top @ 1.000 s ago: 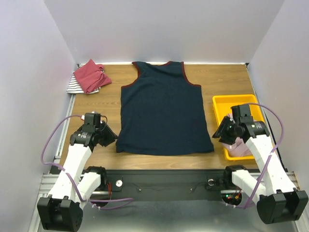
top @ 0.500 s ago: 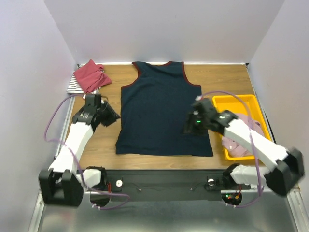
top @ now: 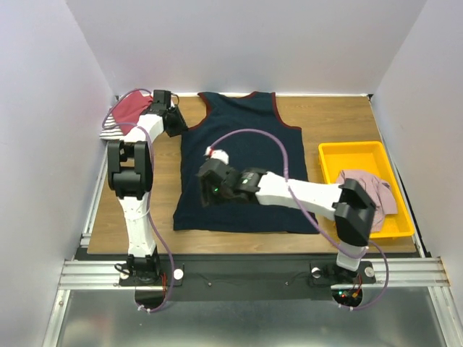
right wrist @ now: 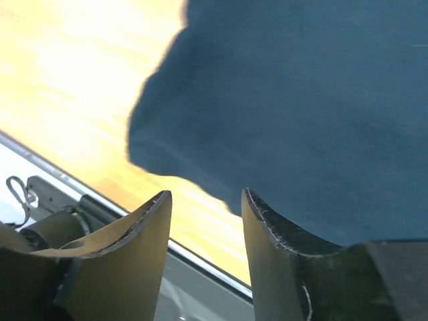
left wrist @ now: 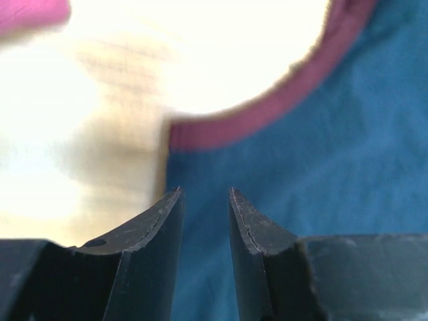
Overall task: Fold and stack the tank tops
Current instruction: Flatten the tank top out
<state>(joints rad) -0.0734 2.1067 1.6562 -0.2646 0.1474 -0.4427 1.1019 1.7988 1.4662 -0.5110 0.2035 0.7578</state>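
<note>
Top external view: the navy tank top [top: 231, 108] lies spread flat. The left gripper [top: 172, 119] hovers at its left armhole, jaws partly apart and empty. The right gripper [top: 210, 189] is over its near left corner, jaws also parted, holding nothing. A red tank top [top: 130, 108] lies to its left, and a pink tank top [top: 365, 186] to its right in the yellow tray [top: 354, 152].

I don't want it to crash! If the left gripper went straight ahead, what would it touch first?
The left gripper would likely meet the navy tank top, near its maroon trim; depth is unclear.
</note>
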